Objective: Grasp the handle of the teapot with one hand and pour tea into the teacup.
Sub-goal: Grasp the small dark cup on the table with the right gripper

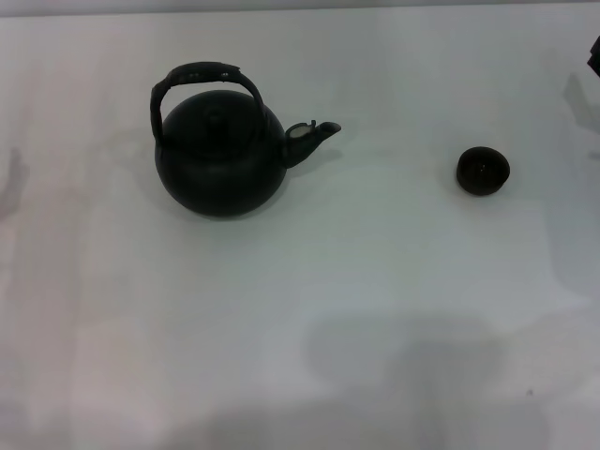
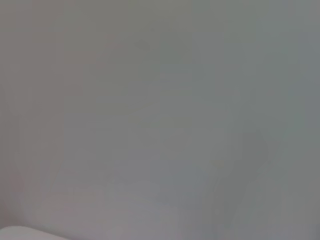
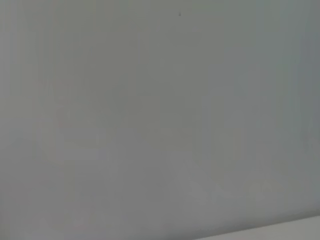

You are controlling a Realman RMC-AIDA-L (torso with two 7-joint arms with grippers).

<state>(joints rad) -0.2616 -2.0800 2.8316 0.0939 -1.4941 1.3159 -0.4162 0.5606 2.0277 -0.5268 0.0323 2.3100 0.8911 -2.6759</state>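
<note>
The matte-black teapot (image 1: pixel 217 155) stands upright on the white table (image 1: pixel 300 309), left of centre in the head view. Its short spout (image 1: pixel 317 134) points right, toward the teacup. The handle (image 1: pixel 202 80) arches over the knobbed lid and nothing holds it. The small dark teacup (image 1: pixel 483 170) stands upright well to the right of the teapot, apart from it. A dark sliver of my right arm's gripper (image 1: pixel 595 58) shows at the far right edge, beyond the teacup. My left gripper is out of view. Both wrist views show only blank pale surface.
The table's back edge (image 1: pixel 300 7) runs along the top of the head view. Faint shadows lie on the table at the left edge, at the right edge and in the near middle.
</note>
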